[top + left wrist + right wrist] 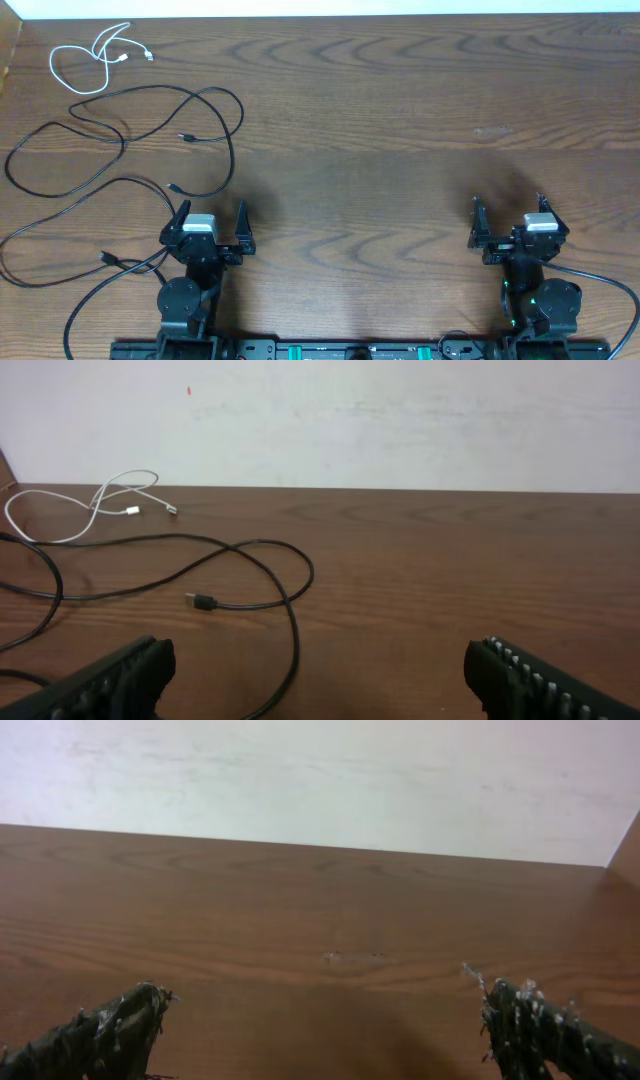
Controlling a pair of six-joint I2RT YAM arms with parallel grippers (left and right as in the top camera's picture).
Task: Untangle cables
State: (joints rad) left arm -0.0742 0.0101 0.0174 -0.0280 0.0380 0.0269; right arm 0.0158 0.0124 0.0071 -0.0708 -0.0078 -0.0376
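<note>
Brown wood-grain surface [400, 120] carries a short, thin white cable [103, 58] looped at its far left corner, the two small plugs lying close together. Just beside it, long thin black cables [122, 148] sprawl in wide, overlapping loops down the left side. Where the strands cross, it is hard to tell which belongs to which cord, or how many cords there are. One loop is cut off at the left edge of the overhead view, and another strand runs in beside the left arm's base. Left claw [212, 210] sits empty, jaws spread wide, near the closest black loop but not touching it. Right claw [509, 205], likewise agape and holding nothing, sits well apart from every cable.
</note>
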